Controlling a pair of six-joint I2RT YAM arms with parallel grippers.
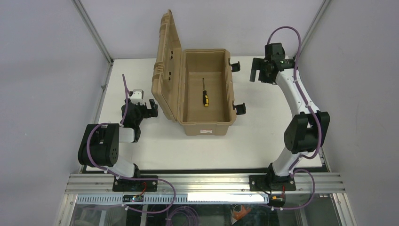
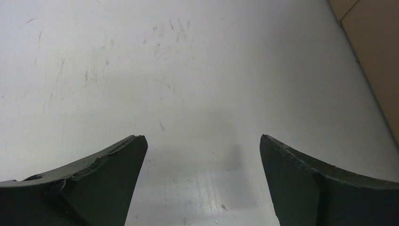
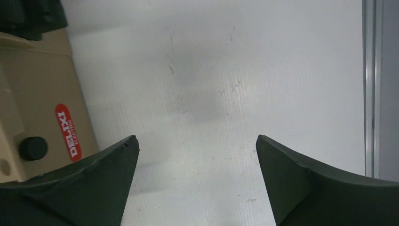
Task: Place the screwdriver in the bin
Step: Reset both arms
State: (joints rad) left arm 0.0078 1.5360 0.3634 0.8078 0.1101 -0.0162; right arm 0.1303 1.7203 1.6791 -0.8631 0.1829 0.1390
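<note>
The screwdriver (image 1: 205, 92) lies inside the open bin (image 1: 207, 126).
Both arms hang empty, jaws spread wide: the right gripper (image 1: 257, 70) just right of the bin's far corner, the left gripper (image 1: 151, 107) beside its raised lid (image 1: 167, 61), the screwdriver between them.

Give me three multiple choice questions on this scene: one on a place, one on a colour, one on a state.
1. Where does the screwdriver lie? A beside the bin; B inside the bin; C on its lid.
2. What colour is its handle's butt end? A red; B blue; C yellow.
3. The bin's lid is: A open; B shut; C missing.
Answers: 1 B, it rests on the bin's floor; 2 C, its near tip is yellow; 3 A, the lid stands raised.
</note>
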